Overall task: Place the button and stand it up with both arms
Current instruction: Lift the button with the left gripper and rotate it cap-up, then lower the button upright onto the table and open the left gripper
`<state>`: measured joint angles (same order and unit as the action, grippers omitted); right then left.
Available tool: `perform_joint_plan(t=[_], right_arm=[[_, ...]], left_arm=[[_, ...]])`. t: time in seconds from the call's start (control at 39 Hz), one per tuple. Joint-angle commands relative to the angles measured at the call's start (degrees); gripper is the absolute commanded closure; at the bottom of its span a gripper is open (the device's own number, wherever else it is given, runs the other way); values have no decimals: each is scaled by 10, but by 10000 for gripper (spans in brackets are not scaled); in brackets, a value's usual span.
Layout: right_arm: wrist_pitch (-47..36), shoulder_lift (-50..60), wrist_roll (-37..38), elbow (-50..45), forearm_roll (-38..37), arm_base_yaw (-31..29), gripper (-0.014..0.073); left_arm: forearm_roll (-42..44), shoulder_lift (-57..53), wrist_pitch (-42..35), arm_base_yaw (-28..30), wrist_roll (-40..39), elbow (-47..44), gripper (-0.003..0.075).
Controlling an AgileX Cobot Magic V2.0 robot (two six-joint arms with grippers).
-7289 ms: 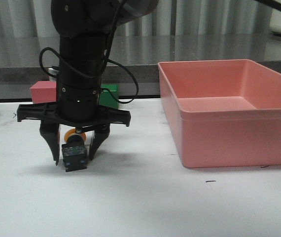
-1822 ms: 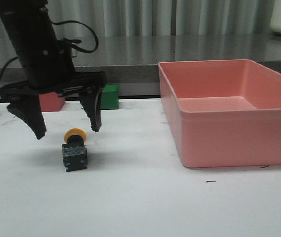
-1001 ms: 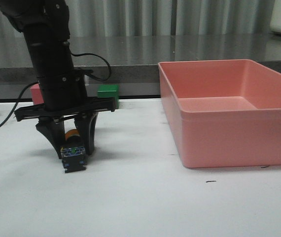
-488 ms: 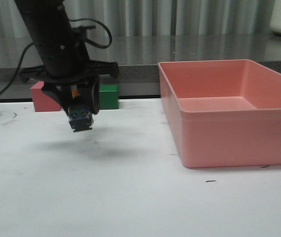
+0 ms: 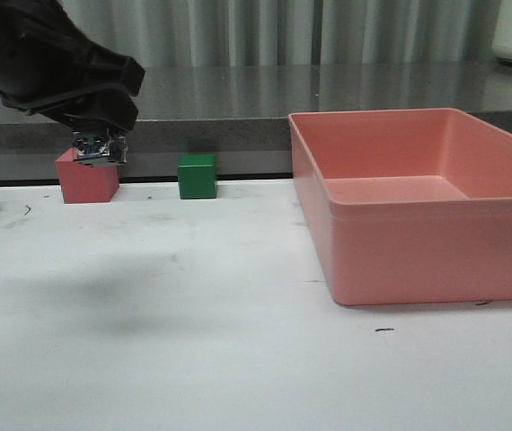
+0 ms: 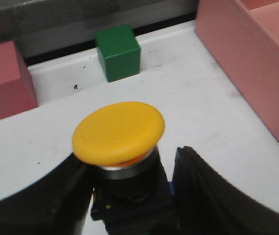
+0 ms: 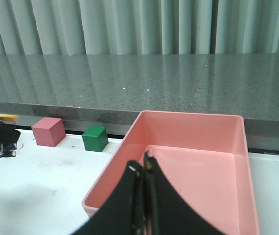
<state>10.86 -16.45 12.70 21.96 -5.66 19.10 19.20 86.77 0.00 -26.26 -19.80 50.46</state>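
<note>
Gripping button point(image 6: 118, 134): left claw point(image 6: 129, 196), raised off table point(image 5: 238, 359); pink cube point(image 5: 86, 176) just behind. Right claw point(image 7: 143, 196): fingers together.

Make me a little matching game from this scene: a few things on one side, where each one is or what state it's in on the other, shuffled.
Things:
1. button
2. pink tray
3. right gripper
4. green cube

States:
A. resting on the table, nothing inside it
B. fingers pressed together, holding nothing
C. held in the air by the left gripper
D. sitting at the back edge of the table, beside the pink cube

Pairs: 1-C, 2-A, 3-B, 4-D
</note>
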Motion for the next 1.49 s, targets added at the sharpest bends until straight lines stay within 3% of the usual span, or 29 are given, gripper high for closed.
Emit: perform_joint_plan(t=[0.0, 0.23, 0.49, 0.62, 0.85, 1.1, 1.46], right_arm=[[-51, -3, -4, 15, -9, -4, 663], [-51, -3, -4, 15, -9, -4, 663], [-51, -3, -4, 15, -9, -4, 663], [-51, -3, -4, 15, -9, -4, 663], [-51, -3, -4, 15, -9, -4, 663], [-51, -3, -4, 15, -9, -4, 663], [-51, -3, -4, 15, -9, -4, 663]], left_arm=[[20, -37, -184, 12, -8, -49, 573], [16, -37, -408, 76, 27, -166, 573], [15, -29, -466, 107, 104, -226, 573], [-33, 23, -509, 107, 132, -232, 573], [-45, 125, -660, 105, 132, -232, 559], [-44, 210, -732, 105, 160, -232, 526], [-43, 248, -735, 105, 180, -232, 526]])
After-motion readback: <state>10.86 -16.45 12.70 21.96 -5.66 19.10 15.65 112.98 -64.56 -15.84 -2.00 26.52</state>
